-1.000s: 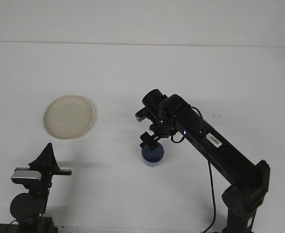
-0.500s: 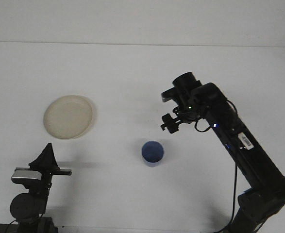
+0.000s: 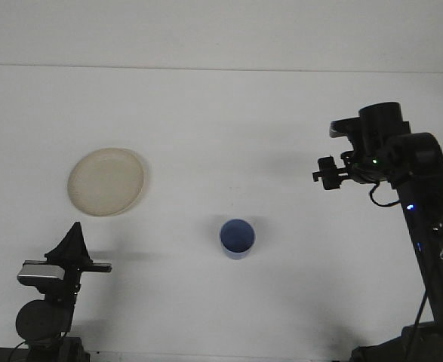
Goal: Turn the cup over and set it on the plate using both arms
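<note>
A blue cup (image 3: 238, 238) stands upright on the white table, mouth up, a little below the middle of the view. The cream plate (image 3: 106, 181) lies flat at the left, well apart from the cup. My right gripper (image 3: 327, 175) hangs in the air at the right, far from the cup, open and holding nothing. My left gripper (image 3: 75, 232) sits low at the bottom left, below the plate, shut and empty.
The right arm (image 3: 425, 219) rises along the right edge. The left arm's base (image 3: 44, 317) occupies the bottom left corner. A white wall edge runs across the back of the table.
My right gripper has moved off from over the cup and swung up and to the right, away from it. The cup stays upright where it was. The left arm has not moved.
</note>
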`<control>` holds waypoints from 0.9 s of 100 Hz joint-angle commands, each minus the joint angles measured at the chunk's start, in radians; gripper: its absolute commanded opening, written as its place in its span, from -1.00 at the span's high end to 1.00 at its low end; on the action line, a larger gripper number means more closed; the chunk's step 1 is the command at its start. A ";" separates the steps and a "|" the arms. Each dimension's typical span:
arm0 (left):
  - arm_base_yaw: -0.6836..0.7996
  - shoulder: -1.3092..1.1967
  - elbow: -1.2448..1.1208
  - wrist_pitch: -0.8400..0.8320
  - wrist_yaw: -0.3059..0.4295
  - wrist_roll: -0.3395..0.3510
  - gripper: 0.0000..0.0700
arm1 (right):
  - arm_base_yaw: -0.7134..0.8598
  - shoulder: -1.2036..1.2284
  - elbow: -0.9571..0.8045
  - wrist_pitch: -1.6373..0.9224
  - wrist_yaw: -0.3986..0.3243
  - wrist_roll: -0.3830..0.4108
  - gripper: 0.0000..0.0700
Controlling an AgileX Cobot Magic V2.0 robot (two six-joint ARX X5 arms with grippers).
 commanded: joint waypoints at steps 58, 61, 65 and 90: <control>0.002 -0.002 -0.020 0.011 0.001 -0.001 0.97 | -0.147 -0.553 -0.677 0.493 -0.006 0.000 -0.24; 0.002 -0.002 -0.020 0.011 0.001 -0.001 0.97 | -0.147 -0.579 -0.708 0.517 -0.008 0.000 -0.24; 0.002 -0.002 -0.020 0.011 0.001 -0.001 0.97 | -0.147 -0.615 -0.750 0.547 -0.008 0.000 -0.24; 0.002 -0.002 -0.020 0.011 0.001 -0.001 0.97 | -0.146 -0.843 -0.978 0.747 -0.012 0.000 -0.24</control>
